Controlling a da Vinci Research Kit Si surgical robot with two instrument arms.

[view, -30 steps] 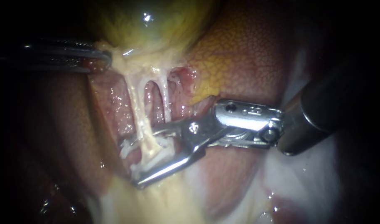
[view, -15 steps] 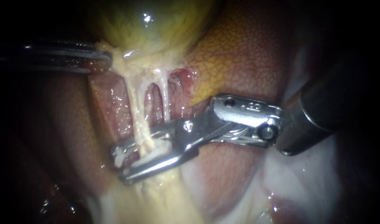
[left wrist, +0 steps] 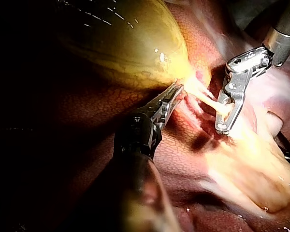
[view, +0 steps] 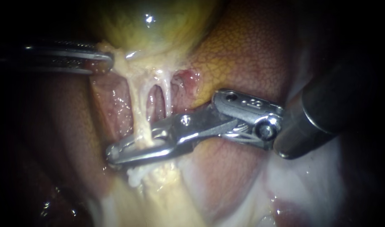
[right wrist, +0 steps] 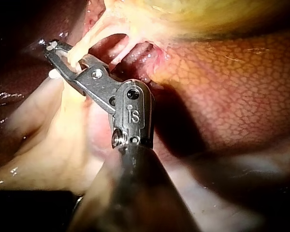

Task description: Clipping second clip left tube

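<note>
The slim silver jaws of the right instrument [view: 113, 154] are pressed nearly together and pinch the left tube [view: 138, 115], a pale cream, stringy strand that passes between them about midway along their length. The right wrist view shows the same: the strand comes out between the two jaws about midway along them. Just beyond the jaws on the side away from the gallbladder, a small lumpy white clip [view: 133, 177] sits on the same strand, close to the lower jaw. The tube then widens into a broad band of yellowish fatty tissue [view: 167, 197].

On the hinge side of the jaws, a thinner whitish right tube [view: 168, 98] runs beside the left tube and ends from sight at the upper jaw. It is not between the jaws. Wet pink tissue shows between the two strands. Behind the hinge is the shiny metal wrist piece [view: 247, 107], then the dark round shaft [view: 322, 109].

Both tubes rise to the glossy yellow-green gallbladder [view: 158, 25]. There the long, thin, ridged metal jaws of the left instrument [view: 108, 61] are closed on pale tissue at the gallbladder's narrow end, well apart from the right instrument's jaws. The mottled reddish-brown liver [view: 247, 59] lies around and beneath everything.
</note>
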